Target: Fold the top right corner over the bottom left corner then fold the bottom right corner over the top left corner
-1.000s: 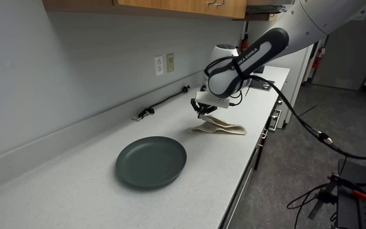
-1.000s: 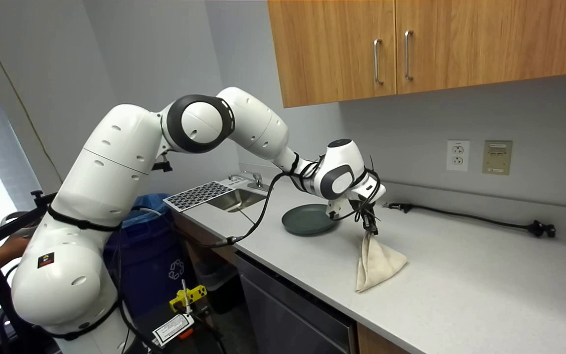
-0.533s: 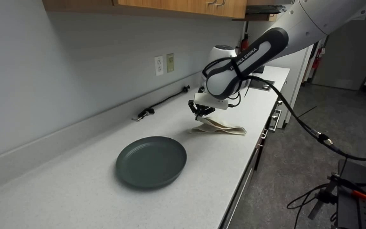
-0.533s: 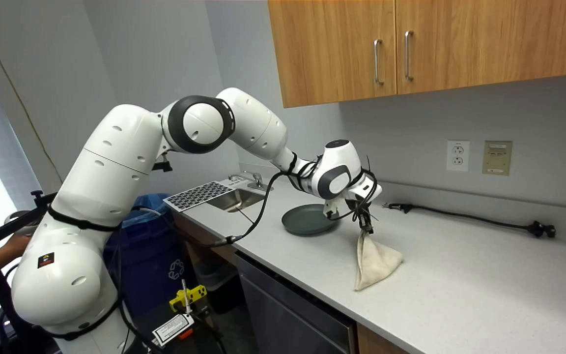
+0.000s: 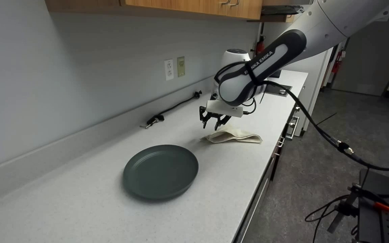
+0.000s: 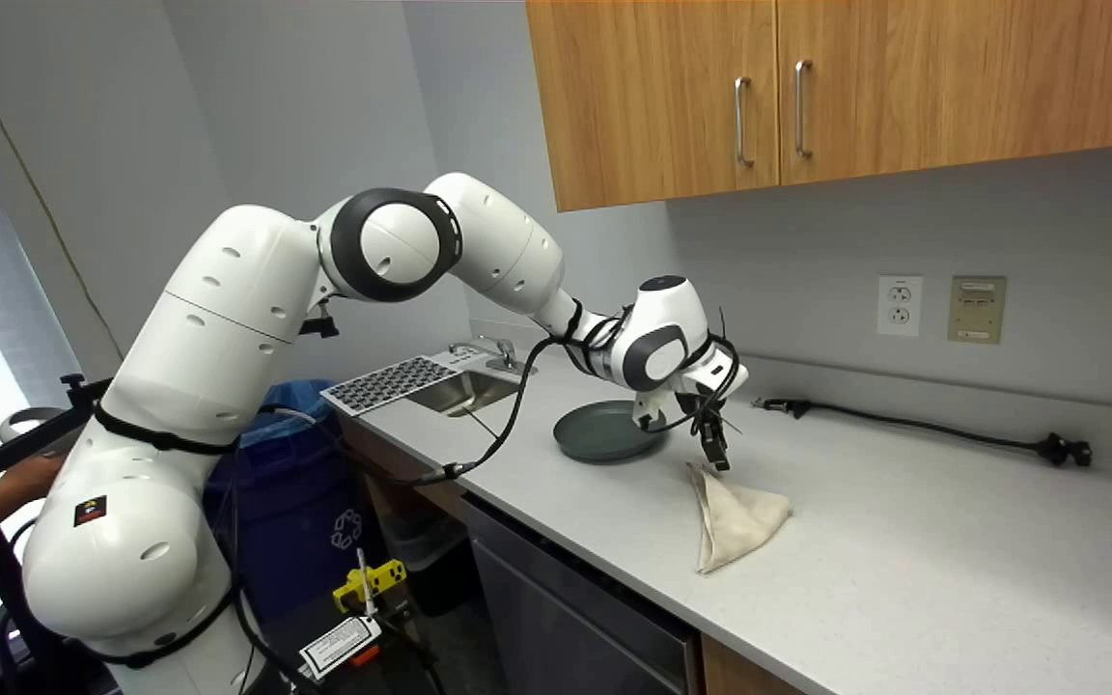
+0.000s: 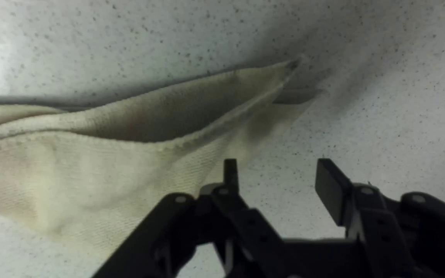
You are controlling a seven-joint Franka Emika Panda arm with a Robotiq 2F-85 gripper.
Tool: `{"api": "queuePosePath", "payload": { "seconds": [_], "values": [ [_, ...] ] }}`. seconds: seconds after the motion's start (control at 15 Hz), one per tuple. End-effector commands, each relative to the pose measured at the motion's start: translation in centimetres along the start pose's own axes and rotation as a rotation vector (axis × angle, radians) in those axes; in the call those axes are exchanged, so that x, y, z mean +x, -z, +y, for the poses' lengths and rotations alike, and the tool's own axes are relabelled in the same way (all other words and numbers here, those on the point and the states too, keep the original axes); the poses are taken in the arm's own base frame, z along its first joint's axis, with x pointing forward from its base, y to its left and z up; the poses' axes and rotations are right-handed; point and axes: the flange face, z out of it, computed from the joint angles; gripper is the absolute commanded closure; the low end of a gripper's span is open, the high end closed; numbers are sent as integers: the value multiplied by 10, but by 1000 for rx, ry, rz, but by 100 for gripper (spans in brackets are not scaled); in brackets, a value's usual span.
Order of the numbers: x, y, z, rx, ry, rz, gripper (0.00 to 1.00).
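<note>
The cream-white cloth (image 6: 744, 526) lies on the tabletop (image 5: 79, 209), close to its front edge, and it is folded to roughly a triangle. In the wrist view, two of its edges stand apart and make a dark opening, which becomes narrow toward a pointed, somewhat blurred corner (image 7: 270, 76). The gripper (image 5: 210, 127) hangs low at this end of the cloth, near the corner. Its fingers (image 7: 332, 193) are spread apart, and in the wrist view the speckled tabletop is seen between them; one finger covers a part of the cloth there. Whether a finger touches the cloth, I cannot tell. A round dark green plate (image 5: 160, 172) stands near the cloth, but apart from it, in both exterior views. Farther back, along the wall (image 6: 807, 251), lies a long black cord (image 6: 932, 430) with a clamp (image 5: 154, 119) on its end. In an exterior view a sink (image 6: 435, 394) is beyond the plate.
</note>
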Motion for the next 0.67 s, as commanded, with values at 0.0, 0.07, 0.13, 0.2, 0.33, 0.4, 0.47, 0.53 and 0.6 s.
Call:
{"api": "queuePosePath", "payload": {
  "seconds": [0.0, 0.07, 0.13, 0.2, 0.33, 0.4, 0.47, 0.53, 0.6],
  "values": [
    [4, 9, -5, 3, 37, -12, 13],
    [5, 11, -6, 3, 50, -6, 5],
    [6, 16, -5, -6, 56, 1, 1],
    [7, 18, -4, -10, 61, -1, 0],
    [9, 23, 1, -29, 65, 8, 0],
    [9, 26, 5, -44, 75, 5, 0],
    [9, 28, 8, -58, 87, 3, 0],
    [9, 32, 12, -76, 104, -4, 0],
    [8, 37, 16, -91, 132, -21, 0]
  ]
}}
